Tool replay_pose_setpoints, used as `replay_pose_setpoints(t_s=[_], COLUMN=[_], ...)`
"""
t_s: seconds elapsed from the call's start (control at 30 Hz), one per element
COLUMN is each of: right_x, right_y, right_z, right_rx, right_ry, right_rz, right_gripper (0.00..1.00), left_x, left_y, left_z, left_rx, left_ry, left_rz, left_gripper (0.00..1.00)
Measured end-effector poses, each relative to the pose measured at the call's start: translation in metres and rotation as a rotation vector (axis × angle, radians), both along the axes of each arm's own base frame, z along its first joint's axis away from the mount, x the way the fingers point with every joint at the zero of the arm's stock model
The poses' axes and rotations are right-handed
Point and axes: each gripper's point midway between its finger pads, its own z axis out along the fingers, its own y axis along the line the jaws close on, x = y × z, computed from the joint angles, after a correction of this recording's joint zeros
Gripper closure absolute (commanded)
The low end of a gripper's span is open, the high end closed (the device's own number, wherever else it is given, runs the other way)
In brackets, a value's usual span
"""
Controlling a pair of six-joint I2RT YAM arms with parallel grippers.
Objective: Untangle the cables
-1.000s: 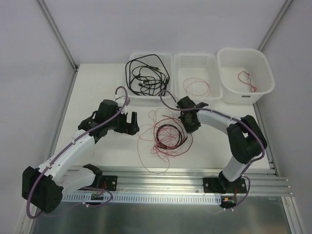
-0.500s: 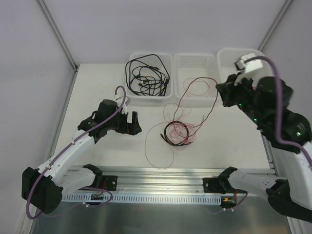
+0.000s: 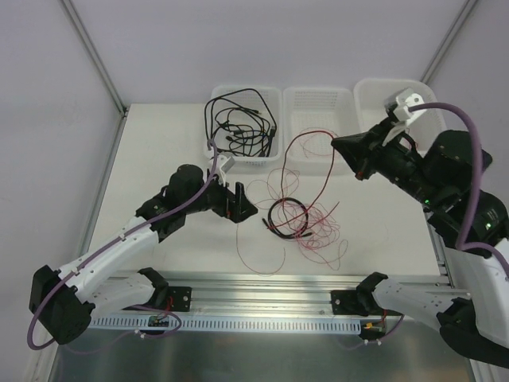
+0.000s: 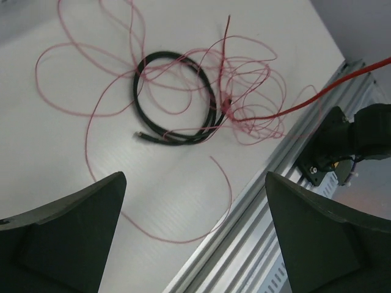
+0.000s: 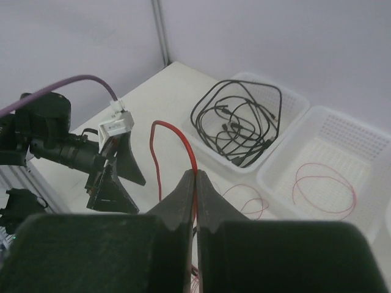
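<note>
Your task is partway: loose black cables point(image 3: 238, 119) lie in the white bin point(image 3: 238, 89) at 12 o'clock, a thin red loop point(image 5: 324, 186) in the next bin point(image 5: 351, 122). At the centre of the table point(image 3: 159, 159) a black coil point(image 3: 286, 216) sits threaded with red wires point(image 3: 322, 237), yet to be parted. Your right gripper point(image 5: 195, 176) is clenched on one red strand point(image 5: 156, 152), held high at 2 o'clock; your left gripper point(image 3: 241, 205) hangs released at the coil's 9 o'clock

Two robot arms point(image 3: 119, 243) point(image 3: 453, 179), three white baskets point(image 3: 246, 165) point(image 3: 318, 103) point(image 3: 370, 91), one coiled black cable point(image 4: 183, 139), one thicker red wire point(image 5: 153, 159), one red loop point(image 5: 324, 164), bundled black cables point(image 3: 248, 142) and tangled thin red wires point(image 3: 318, 235) uncountable.
</note>
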Motion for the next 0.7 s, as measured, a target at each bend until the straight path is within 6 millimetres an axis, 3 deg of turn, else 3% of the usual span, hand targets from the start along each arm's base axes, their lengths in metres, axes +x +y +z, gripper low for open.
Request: replay_pose_setpoints(t_s=[0.1,0.2,0.43,0.7], right_x=[0.008,0.011,0.003,-0.004], right_y=[0.014,0.021,0.022,0.021], right_z=[-0.019,-0.026,-0.019,-0.019], right_rx=[-0.023,-0.028,0.000,0.020], right_ry=[0.061,0.088,0.080,0.081], right_rz=[0.030,0.049,0.077,0.093], right_gripper=[0.99,0.99,0.99,0.99], left_x=[0.001,-0.001,-0.009,-0.002], left_y=[-0.019,-0.033,-0.068,-0.094], left_z=[0.012,0.010,-0.018,-0.021], left_rx=[-0.079,-0.133,-0.157,-0.205], left_ry=[-0.096,-0.149,-0.166,-0.222], left_rz=[-0.049,-0.088,-0.182,-0.232], left_gripper=[0.02,0.03,0.13,0.22])
